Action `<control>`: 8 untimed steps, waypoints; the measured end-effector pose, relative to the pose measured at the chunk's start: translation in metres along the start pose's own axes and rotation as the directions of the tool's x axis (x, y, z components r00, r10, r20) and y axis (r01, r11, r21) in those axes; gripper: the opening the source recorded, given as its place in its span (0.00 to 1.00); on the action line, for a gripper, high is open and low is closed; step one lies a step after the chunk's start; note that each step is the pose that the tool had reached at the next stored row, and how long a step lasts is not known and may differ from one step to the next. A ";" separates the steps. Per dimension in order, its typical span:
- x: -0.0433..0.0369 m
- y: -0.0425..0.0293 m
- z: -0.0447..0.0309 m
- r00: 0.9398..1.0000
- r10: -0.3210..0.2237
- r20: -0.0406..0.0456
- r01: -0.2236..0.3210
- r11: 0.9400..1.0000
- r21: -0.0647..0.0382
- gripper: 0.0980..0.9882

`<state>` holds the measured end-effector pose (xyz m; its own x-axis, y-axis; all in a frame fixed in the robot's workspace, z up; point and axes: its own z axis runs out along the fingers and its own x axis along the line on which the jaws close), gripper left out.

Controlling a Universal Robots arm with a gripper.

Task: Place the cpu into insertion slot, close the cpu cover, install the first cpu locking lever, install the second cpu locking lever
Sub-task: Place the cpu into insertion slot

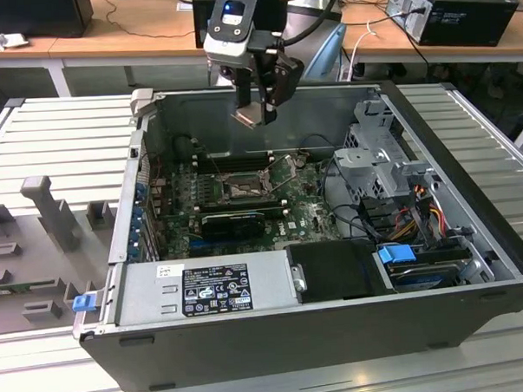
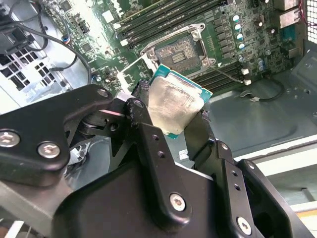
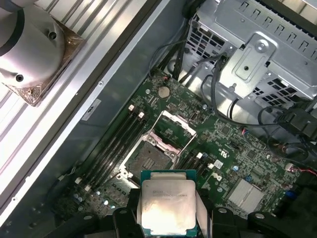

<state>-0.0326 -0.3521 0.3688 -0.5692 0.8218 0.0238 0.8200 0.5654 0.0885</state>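
hand (image 1: 258,108) pinches cpu (image 2: 176,101) by two opposite edges | high over insertion slot (image 3: 148,159) | you likely have a light, stiff, fragile chip: grip edges only

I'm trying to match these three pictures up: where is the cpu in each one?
Exterior view: the cpu hangs in the gripper over the open case, higher in the picture than the slot.
Second wrist view: the cpu is tilted in the gripper's hold, close beside the slot.
First wrist view: the cpu faces the camera, with the slot beyond it.
Shared landmark: the slot, uncovered on the green board.
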 end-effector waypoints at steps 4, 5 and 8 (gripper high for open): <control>-0.0001 0.0001 0.0006 0.999 0.043 0.004 -0.043 0.999 -0.001 0.48; -0.0001 0.0000 0.0008 0.999 0.051 0.005 -0.051 0.999 -0.001 0.48; -0.0001 0.0000 0.0015 0.997 0.080 0.008 -0.080 0.997 -0.002 0.48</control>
<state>-0.0325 -0.3521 0.3673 -0.5010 0.8652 0.0228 0.8630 0.4974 0.0878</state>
